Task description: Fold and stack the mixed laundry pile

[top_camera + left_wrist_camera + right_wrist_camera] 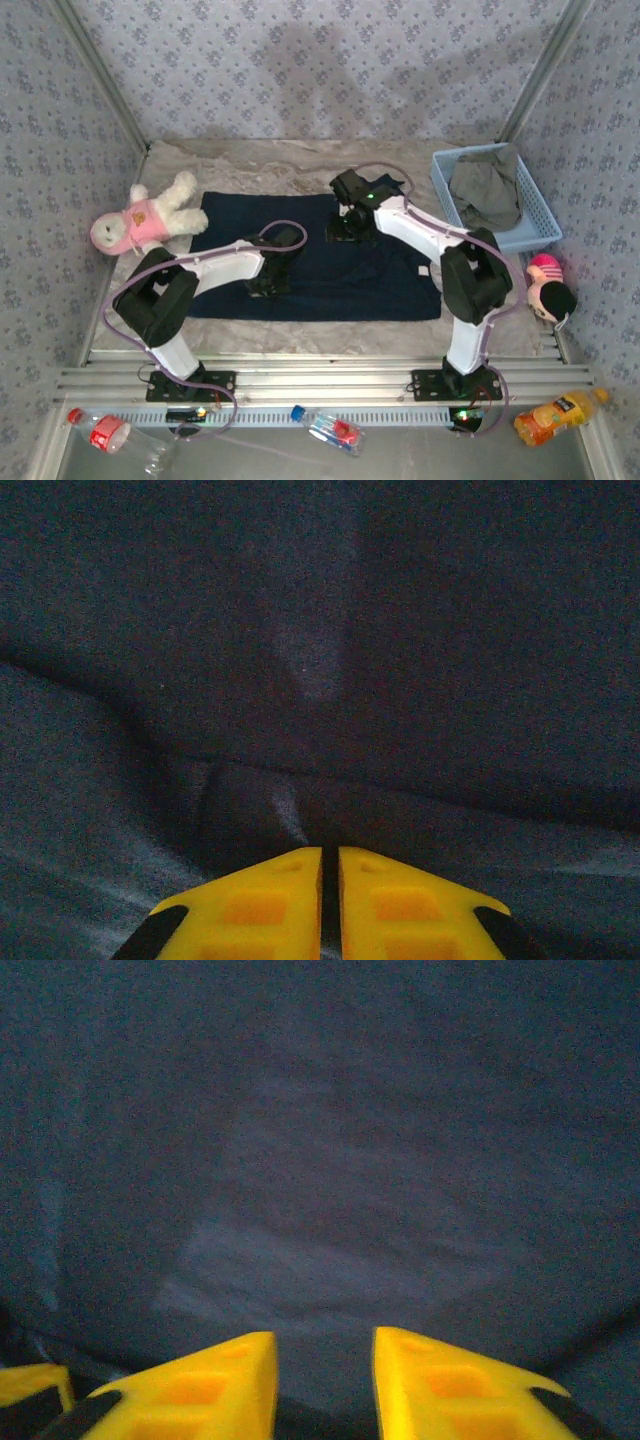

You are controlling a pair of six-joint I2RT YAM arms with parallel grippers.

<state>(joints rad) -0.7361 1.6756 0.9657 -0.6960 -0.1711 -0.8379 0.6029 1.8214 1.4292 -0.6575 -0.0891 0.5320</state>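
**Uneven hold could drag the navy garment instead of folding it**

The navy garment (330, 275) lies spread across the middle of the worktop (300, 335). The olive-grey garment (487, 190) sits bunched in the basket (540, 225) at the far right. The left arm is down on the navy cloth, and the right is above it. The left pincer (330, 852) is closed to a thin slit with creases running into its tips, so we judge it has pinched a fold. The right pincer (325, 1338) stands partly apart over flat cloth and grips nothing.

That mismatch is our main worry. If the left lifts while the right has no hold, the cloth would likely twist and bunch rather than fold along a straight line. The left pinch also looks shallow, and a thin fold could slip free under the garment's weight. If the right closes on smooth fabric, it may catch nothing, or it may catch more than one layer. The two pincers work near each other, so a crossing move risks contact. The olive-grey piece is not yet folded.
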